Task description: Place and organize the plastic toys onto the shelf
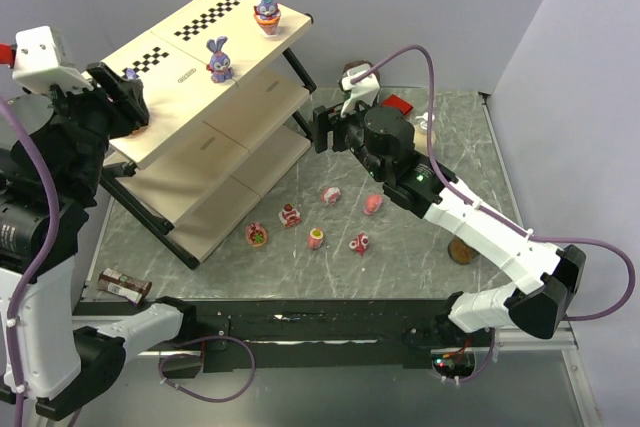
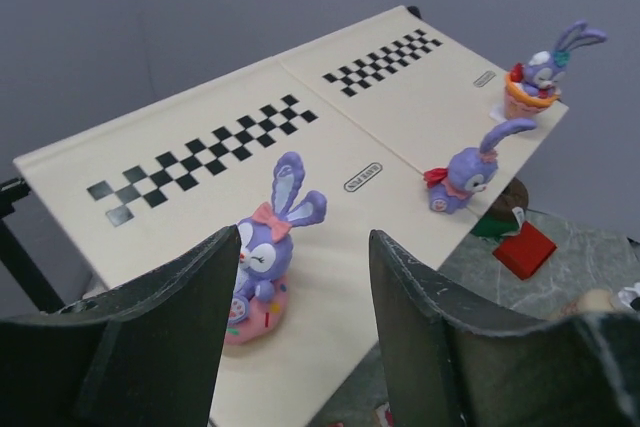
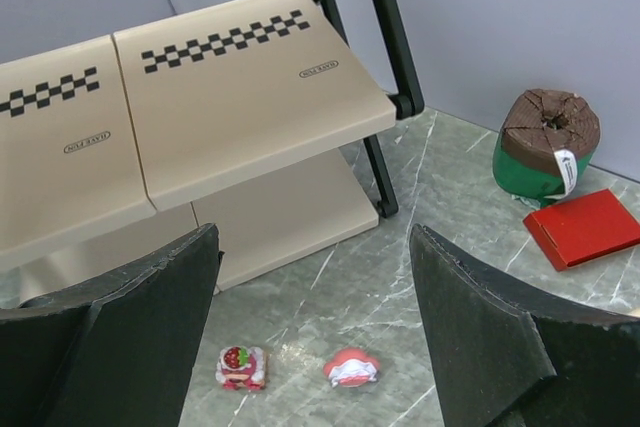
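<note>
The shelf (image 1: 190, 77) stands at the back left, with three purple bunnies on its checkered top board (image 2: 170, 177): one on a pink base (image 2: 262, 257), one in the middle (image 2: 466, 172), one on an orange cupcake (image 2: 540, 77). My left gripper (image 2: 305, 247) is open and empty, close to the pink-base bunny at the board's near-left end (image 1: 135, 107). Several small pink and red toys (image 1: 316, 238) lie on the table in front of the shelf. My right gripper (image 3: 312, 247) is open and empty, above a strawberry cake piece (image 3: 242, 367) and a red-and-white piece (image 3: 351, 368).
A green-and-brown cake-like object (image 3: 545, 142) and a red block (image 3: 585, 227) sit at the back right of the shelf. A tin can (image 1: 125, 285) lies at the table's near-left edge. A brown disc (image 1: 461, 250) lies under the right arm.
</note>
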Robot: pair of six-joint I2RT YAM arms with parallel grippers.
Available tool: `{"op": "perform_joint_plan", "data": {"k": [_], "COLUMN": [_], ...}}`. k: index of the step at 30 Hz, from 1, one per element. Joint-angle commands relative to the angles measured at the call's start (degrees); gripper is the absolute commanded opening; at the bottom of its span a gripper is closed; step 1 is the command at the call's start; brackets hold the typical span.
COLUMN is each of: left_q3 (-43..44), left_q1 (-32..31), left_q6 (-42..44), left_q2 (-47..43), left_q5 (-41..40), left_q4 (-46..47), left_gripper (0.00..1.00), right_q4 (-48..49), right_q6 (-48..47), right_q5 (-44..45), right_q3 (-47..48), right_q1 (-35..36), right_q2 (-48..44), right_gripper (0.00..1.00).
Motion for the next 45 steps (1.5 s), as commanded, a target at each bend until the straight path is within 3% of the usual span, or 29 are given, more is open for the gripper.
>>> {"op": "perform_joint_plan", "data": {"k": [1,4,12,32,37,45], "left_q3": [-0.28,-0.54,-3.00,-3.44,-4.41,-5.03], "left_q1": [0.27,0.27,0.27,0.27,0.27,0.27], "left_q6": [-3.77,-5.97,-9.14,-10.72,-11.07,-11.25], "left_q2": [0.98,0.28,-1.22,-0.34,0.19,2.12], "left_q5": [-7.00,-7.97,-8.41,-15.62,-16.32,-15.54], "left_q4": [-4.90,-7.10,-9.91,-12.20,-11.59,-10.79], "left_gripper": [0.56,0.44,0.28,0.23,0.15,0.10], "right_q4": [0.15,-0.28,-0.73,-1.08,-0.99,-0.37], "right_q6": [0.26,0.17,-0.09,-0.09,-0.09,0.35], "right_q5": [0.06,-0.29,-0.91,-1.35,-1.52,-1.70], "right_q3": [3.48,3.75,3.83,0.76,-0.12,-2.32], "right_q1": [-0.27,-0.27,-0.36,-0.53,-0.71,-1.59], "right_q2": [0.52,0.70,0.61,-1.85,-2.29,-3.87], "right_gripper": [0.82,0.82,0.82,0.82,0.83,0.83]}}
